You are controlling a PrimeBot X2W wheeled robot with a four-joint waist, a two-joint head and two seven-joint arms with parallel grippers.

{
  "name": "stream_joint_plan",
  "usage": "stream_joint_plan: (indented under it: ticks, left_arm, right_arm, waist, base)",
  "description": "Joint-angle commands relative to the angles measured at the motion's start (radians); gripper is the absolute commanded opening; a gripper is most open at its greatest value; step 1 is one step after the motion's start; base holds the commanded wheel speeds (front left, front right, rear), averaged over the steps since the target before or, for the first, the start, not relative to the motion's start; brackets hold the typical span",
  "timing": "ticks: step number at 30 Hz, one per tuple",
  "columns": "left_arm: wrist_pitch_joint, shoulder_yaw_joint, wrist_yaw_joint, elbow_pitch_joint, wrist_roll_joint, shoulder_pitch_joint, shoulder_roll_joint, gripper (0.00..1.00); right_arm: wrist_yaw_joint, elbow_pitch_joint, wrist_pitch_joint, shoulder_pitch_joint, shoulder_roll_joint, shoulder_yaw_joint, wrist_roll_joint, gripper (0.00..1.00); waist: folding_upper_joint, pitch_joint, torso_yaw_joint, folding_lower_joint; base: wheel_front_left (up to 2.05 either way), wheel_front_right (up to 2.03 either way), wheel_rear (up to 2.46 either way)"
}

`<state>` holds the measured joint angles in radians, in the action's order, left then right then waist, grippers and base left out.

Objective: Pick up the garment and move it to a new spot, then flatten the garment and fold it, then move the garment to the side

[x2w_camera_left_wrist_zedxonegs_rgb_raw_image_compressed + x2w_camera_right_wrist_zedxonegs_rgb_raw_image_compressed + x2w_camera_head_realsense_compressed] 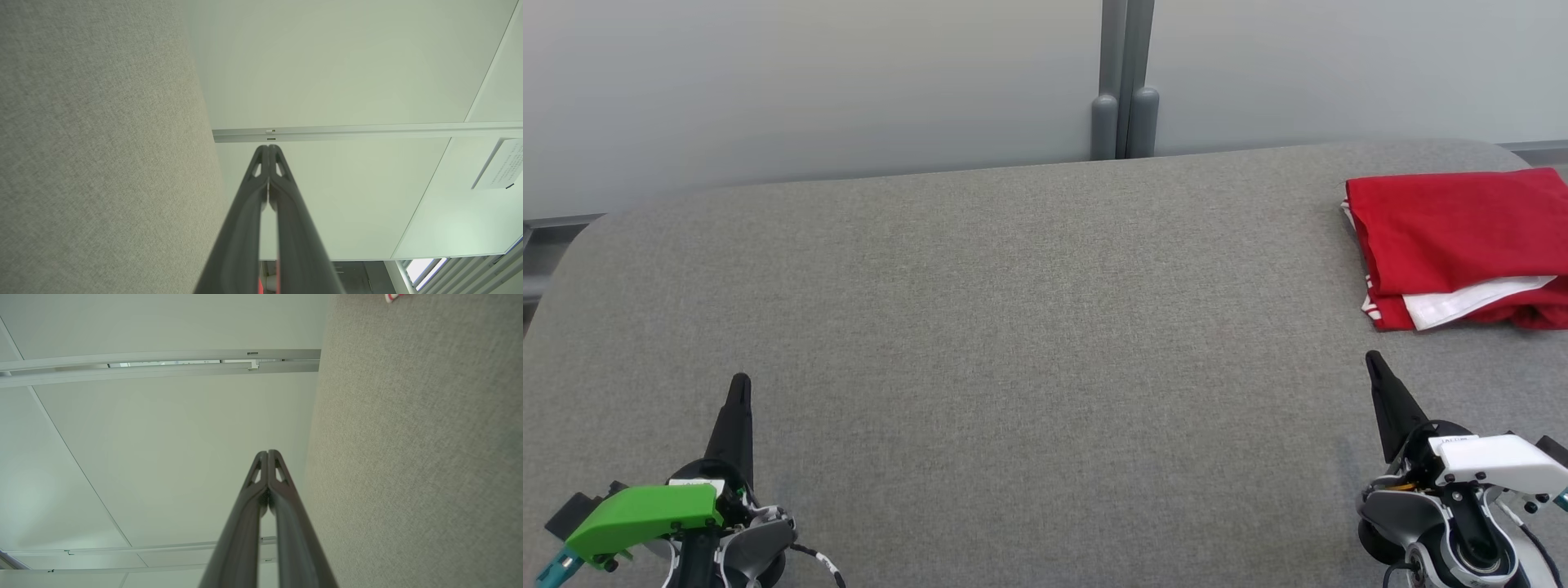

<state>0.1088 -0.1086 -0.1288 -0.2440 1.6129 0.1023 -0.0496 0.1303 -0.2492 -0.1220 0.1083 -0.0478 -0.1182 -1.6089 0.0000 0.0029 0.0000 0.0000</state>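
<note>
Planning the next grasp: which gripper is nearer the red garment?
Right. The right gripper sits just short of the red garment; the left gripper is far off at lower left.

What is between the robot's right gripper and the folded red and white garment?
Just bare grey fabric tabletop lies between the right gripper and the folded red and white garment, seen in the head view.

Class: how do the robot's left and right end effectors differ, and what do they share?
The left end effector carries a green cover; the right end effector carries a white one. The right lies near the folded red garment; the left lies far from it. Both are shut, empty, over the grey surface.
</note>
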Motion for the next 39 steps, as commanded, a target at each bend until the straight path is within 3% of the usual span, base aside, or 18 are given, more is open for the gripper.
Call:
stream_joint_plan:
  ticks: [1,39]
  left_arm:
    - [0.001,-0.004,-0.004,0.001,0.001,0.011,0.0,0.0]
    - [0.001,-0.004,-0.004,0.001,0.001,0.011,0.0,0.0]
  right_arm:
    - [0.001,-0.001,-0.002,0.011,-0.005,0.001,-0.006,0.0]
    - [0.001,-0.001,-0.001,0.011,-0.005,0.001,-0.006,0.0]
  waist:
    - [0.0,0.0,0.0,0.0]
    - [0.0,0.0,0.0,0.0]
  base:
    - [0.0,0.0,0.0]
    - [0.0,0.0,0.0]
